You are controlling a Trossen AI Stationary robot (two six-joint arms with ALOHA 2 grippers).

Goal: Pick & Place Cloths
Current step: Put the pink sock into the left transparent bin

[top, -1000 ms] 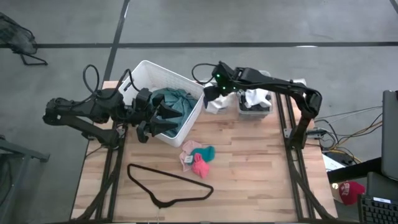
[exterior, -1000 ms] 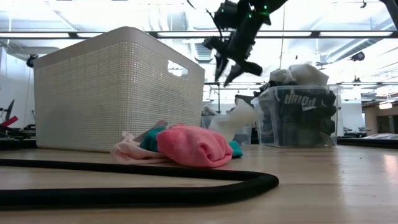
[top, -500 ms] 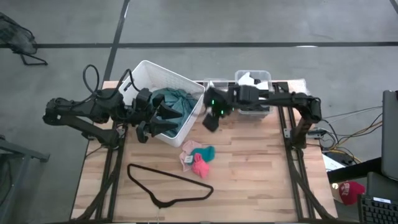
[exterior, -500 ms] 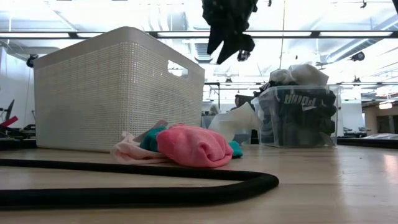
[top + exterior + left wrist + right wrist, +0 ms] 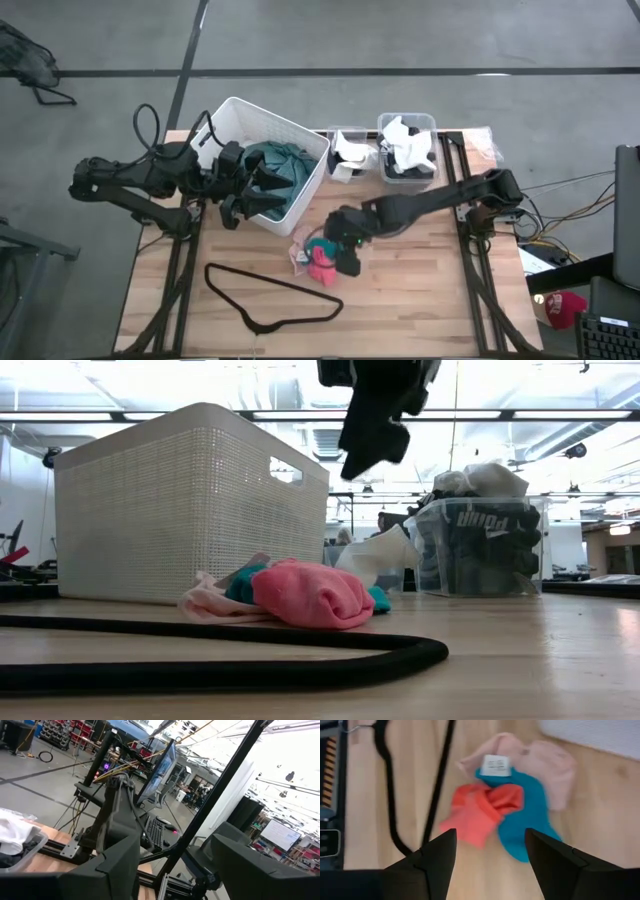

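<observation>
A small pile of cloths (image 5: 318, 255) lies flat on the wooden table: a pale pink piece, a coral-pink piece (image 5: 480, 810) and a teal piece (image 5: 525, 827) with a white label. My right gripper (image 5: 490, 834) hangs open just above the pile's right side (image 5: 347, 262) and touches nothing; the low view shows it high over the pile (image 5: 375, 455). A teal-green cloth (image 5: 275, 165) lies inside the white basket (image 5: 300, 135). My left gripper (image 5: 240, 205) waits open at the basket's near-left wall; its wrist view (image 5: 170, 845) looks into the room.
A thin black hanger (image 5: 270, 290) lies on the table near the pile's near-left side (image 5: 435, 780). Two clear bins sit at the far edge, one with a white cloth (image 5: 350, 152), one with white and black cloths (image 5: 408, 155). Bare wood lies right of the pile.
My right gripper has travelled from above the far bins toward the table's near edge and a little left, ending over the small pink and teal pile. The cloths have stayed where they were.
</observation>
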